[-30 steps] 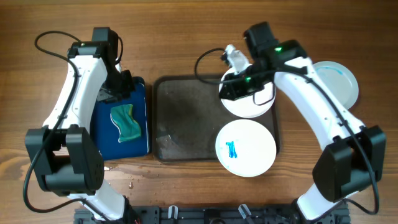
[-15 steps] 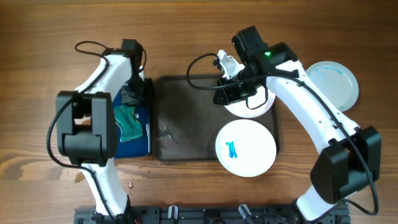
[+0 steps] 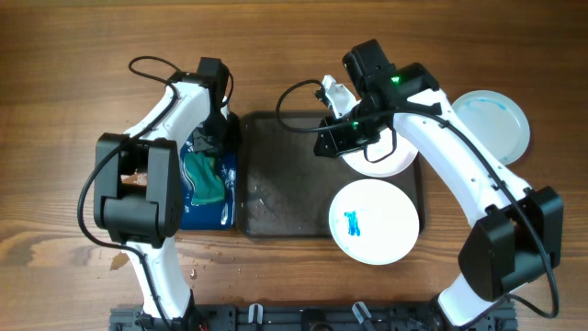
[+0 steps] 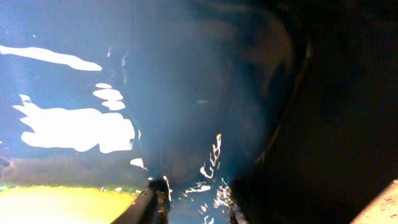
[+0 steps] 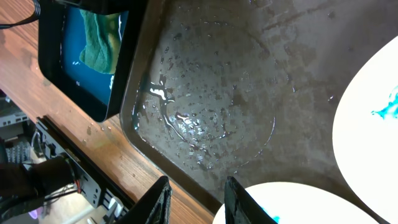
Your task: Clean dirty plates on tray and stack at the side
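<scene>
While the right gripper [image 3: 333,140] hangs over the far middle of the grey tray [image 3: 285,184], its jaws stand apart with nothing clearly between them; the right wrist view shows wet tray floor beyond them. Far plate [image 3: 390,161] sits on the tray's far right, partly under that arm. Near plate [image 3: 377,225] sits at the near right corner, overhanging the near rim, with a blue smear [image 3: 353,223] left of its centre. Third plate [image 3: 501,124] lies off the tray on the worktop [image 3: 55,110], far right. Left gripper [image 3: 213,140] is at the far edge of the small blue tray [image 3: 197,213], just left of the grey tray, beside the green cloth [image 3: 204,179]. Left wrist view is blurred, but its jaws stand slightly apart.
</scene>
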### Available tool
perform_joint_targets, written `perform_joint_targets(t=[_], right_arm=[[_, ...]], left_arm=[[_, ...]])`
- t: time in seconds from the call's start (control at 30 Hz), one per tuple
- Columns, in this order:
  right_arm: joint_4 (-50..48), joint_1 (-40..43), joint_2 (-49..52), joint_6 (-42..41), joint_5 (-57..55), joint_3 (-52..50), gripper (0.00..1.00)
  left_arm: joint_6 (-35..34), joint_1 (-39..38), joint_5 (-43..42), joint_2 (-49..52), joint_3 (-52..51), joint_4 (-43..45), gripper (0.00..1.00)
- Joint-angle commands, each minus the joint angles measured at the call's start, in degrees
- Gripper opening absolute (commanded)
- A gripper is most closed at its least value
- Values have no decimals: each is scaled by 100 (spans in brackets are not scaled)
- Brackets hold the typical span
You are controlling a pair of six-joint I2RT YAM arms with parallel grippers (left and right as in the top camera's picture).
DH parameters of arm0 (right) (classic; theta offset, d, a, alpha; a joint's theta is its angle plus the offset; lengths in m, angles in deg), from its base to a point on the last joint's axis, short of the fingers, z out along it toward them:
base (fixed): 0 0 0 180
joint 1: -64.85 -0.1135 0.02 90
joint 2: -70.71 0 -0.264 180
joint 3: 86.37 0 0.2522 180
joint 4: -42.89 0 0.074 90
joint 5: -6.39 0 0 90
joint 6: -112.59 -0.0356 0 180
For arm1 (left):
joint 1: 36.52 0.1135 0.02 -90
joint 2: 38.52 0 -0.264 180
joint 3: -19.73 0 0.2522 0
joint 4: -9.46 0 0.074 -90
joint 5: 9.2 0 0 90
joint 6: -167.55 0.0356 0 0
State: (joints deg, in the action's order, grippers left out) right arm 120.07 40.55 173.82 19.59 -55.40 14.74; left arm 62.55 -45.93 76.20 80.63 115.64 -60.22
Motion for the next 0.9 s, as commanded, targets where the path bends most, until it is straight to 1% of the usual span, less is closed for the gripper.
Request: perform_joint_targets(t=[0.0,0.07,0.13,0.17,0.23,0.27,0.3,0.33,0.37,0.4,0.43,0.53,0.63,0.8,0.87], right_arm=[[4,9,76,-15,-39,-48,31],[11,9,76,-17,-39,-48,33],[13,9,76,-22,-39,-48,36],[11,9,76,-22,-39,-48,40],[-4,9,76,-57,-42,-48,41],[-13,13,76,-267,-219,-48,40],[0,13,76,-691,-750,-48,31],[42,13,76,-1014,-1126,-48,39],[125,15,76,-1346,-1486,-48,59],[238,15,76,-1534,-1816,-48,68],[363,15,79,-1810,-2175,-79,74],[361,37,79,-1801,-2240,-302,76],[317,37,79,-1749,-2216,-350,76],[267,37,79,-1497,-1917,-350,76],[264,37,79,-1475,-1917,-350,76]], left_arm=[[-83,59,-407,-243,223,-273,35],[-83,118,-315,-599,352,-487,43],[-85,190,-175,-890,354,-769,45],[-83,240,-131,-1054,354,-946,46],[-74,295,-129,-1318,354,-1139,48],[-39,302,-125,-1432,354,-1193,49],[-48,306,55,-1526,354,-1342,49],[-195,306,282,-1523,341,-1558,49],[-286,306,396,-1510,236,-1644,49],[-284,306,409,-1510,61,-1674,49],[-332,328,431,-1510,-157,-1644,49],[-350,481,446,-1510,-1134,-1064,49],[-374,643,442,-1510,-1705,-518,52],[-341,931,385,-1499,-1770,223,56],[-164,916,-44,-1499,-1768,450,56]])
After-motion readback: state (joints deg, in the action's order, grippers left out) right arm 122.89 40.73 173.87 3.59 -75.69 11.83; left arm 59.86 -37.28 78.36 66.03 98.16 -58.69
